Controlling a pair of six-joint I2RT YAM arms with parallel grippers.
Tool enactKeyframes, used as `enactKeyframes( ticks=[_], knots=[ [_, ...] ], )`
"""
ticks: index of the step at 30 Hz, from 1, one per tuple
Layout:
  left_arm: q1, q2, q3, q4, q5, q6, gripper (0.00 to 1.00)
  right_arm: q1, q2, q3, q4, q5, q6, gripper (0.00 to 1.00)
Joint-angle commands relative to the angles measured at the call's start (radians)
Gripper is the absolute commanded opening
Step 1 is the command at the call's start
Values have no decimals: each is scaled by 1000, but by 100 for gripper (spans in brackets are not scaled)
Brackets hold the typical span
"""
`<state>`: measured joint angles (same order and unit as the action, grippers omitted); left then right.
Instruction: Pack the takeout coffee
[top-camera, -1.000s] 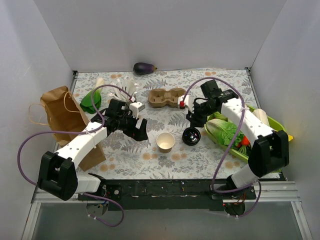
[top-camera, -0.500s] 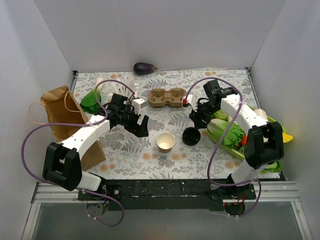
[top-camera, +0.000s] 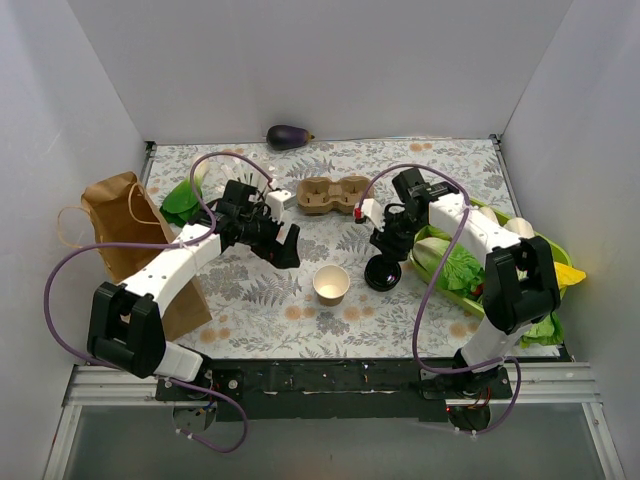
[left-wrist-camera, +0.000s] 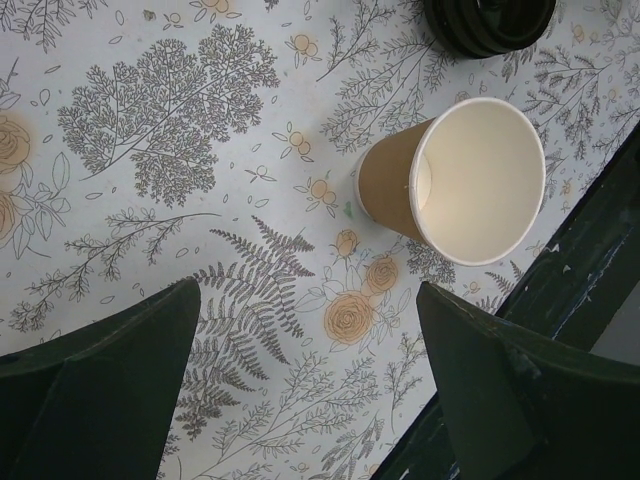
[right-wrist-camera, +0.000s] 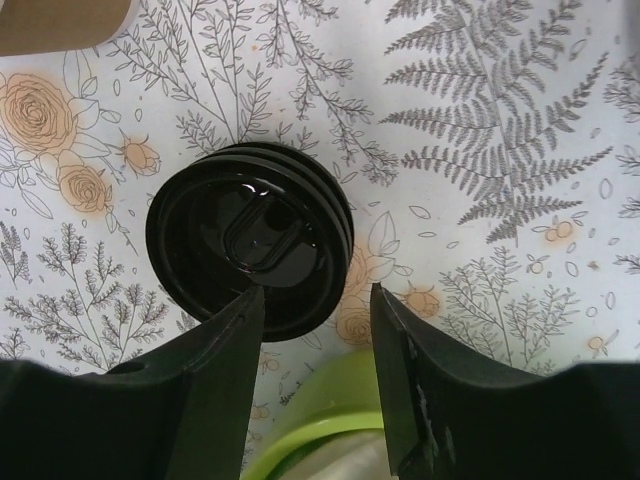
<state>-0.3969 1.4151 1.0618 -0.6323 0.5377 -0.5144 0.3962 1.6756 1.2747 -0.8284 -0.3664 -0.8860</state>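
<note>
The takeout coffee is a small tan paper cup (top-camera: 331, 284) with a pale inside, standing upright and uncovered near the middle of the floral cloth. In the left wrist view the cup (left-wrist-camera: 456, 180) lies ahead and to the right of my left gripper (left-wrist-camera: 308, 290), which is open over bare cloth. My left gripper (top-camera: 283, 250) hangs to the cup's back left. A stack of black lids (top-camera: 383, 272) lies right of the cup. My right gripper (right-wrist-camera: 315, 292) is open just above the lids' (right-wrist-camera: 250, 238) near rim and holds nothing. The brown two-well carrier (top-camera: 333, 195) sits behind.
A green tray (top-camera: 545, 250) of leafy vegetables runs along the right side, its rim (right-wrist-camera: 340, 420) just under my right gripper. A brown paper bag (top-camera: 120, 225) stands at the left beside green leaves (top-camera: 180, 202). An eggplant (top-camera: 288, 136) lies at the back wall.
My right gripper has come down, ending over the black lids. My left gripper has shifted slightly back. The cup and lids have not moved.
</note>
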Motion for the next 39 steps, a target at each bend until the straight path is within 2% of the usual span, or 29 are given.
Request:
enactKeyframes(
  ticks=[1,7,15,22,28,29,36,39],
  knots=[
    [-5,-2,46,-10,2,14,91,21,-11,-34,25,24,1,53],
    [-7,7,66,-13,4,17,92,26,7,-48,51,66,13,47],
    [-7,10,70,-10,10,19,92,29,22,-31,58,70,30,31],
    [-8,12,69,-7,13,17,92,32,36,-29,66,78,39,27],
    [-10,8,76,-10,15,31,92,32,18,27,23,84,42,12],
    [-11,10,81,-10,16,39,92,33,15,46,0,81,39,2],
    [-14,21,168,-7,40,111,89,32,-10,176,-123,35,42,1],
    [-31,1,213,-3,113,218,89,30,4,218,-170,-11,59,1]
  ],
)
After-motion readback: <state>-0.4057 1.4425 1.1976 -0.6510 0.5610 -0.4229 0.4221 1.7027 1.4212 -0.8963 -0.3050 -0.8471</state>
